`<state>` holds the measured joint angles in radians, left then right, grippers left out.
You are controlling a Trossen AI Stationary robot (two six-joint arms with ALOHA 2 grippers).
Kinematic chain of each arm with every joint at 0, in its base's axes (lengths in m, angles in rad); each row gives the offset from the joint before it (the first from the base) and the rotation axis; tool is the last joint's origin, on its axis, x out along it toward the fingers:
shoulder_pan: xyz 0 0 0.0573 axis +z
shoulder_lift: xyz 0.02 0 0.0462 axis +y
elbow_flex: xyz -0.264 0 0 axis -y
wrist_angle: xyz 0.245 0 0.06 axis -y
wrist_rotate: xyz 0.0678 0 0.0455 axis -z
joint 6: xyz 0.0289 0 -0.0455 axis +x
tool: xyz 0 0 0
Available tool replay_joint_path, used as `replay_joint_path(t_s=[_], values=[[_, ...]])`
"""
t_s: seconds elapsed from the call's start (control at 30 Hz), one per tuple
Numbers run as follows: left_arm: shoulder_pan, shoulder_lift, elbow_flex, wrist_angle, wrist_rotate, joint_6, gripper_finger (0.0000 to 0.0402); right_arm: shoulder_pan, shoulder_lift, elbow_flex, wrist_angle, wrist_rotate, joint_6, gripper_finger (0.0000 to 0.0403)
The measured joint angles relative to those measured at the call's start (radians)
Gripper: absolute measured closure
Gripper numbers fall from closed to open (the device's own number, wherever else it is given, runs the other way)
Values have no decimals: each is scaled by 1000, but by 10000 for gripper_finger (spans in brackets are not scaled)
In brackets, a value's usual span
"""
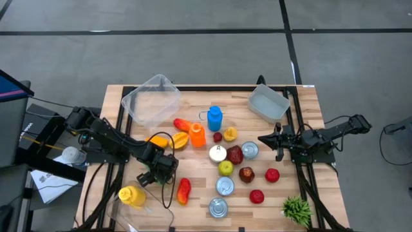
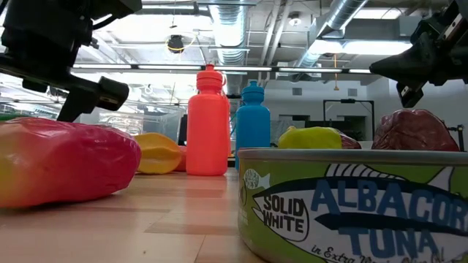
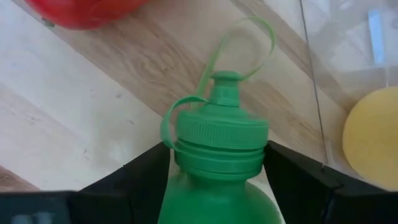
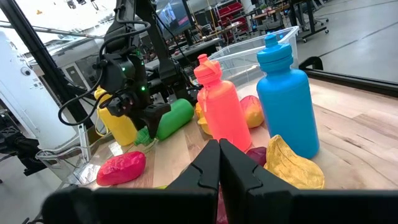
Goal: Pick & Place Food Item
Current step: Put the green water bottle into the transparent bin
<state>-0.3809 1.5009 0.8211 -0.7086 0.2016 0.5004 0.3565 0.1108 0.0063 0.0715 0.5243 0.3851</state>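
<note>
Gripped by the left tool [image 3: 217, 180], green bottle [image 3: 217, 162] tilts.

Counter [image 1: 302, 129] is showing pale wood planks — matt, visible grain. Green bottle [image 3: 217, 168] is looking like smooth plastic with a ribbed cap, slight sheen. Orange bottle [image 2: 208, 124] and blue bottle [image 2: 252, 120] are reading as matt plastic. Tuna can [image 2: 358, 204] is wearing a glossy printed paper label under a metal rim. Clear bin [image 1: 151, 100] is showing thin transparent plastic — shiny. Left arm's fingers [image 3: 134, 180] are looking matt black.
</note>
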Motion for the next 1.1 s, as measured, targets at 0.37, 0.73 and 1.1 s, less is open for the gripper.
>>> replay_joint_path(t_s=[0.37,0.73,1.1], values=[[0,-3,2,29,-30,-31,214,0,0,0,0,0,0,403],[1,-93,124,60,-54,-233,211,0,0,0,0,0,0,403],[19,-419,150,446,-177,-658,212,0,0,0,0,0,0,403]])
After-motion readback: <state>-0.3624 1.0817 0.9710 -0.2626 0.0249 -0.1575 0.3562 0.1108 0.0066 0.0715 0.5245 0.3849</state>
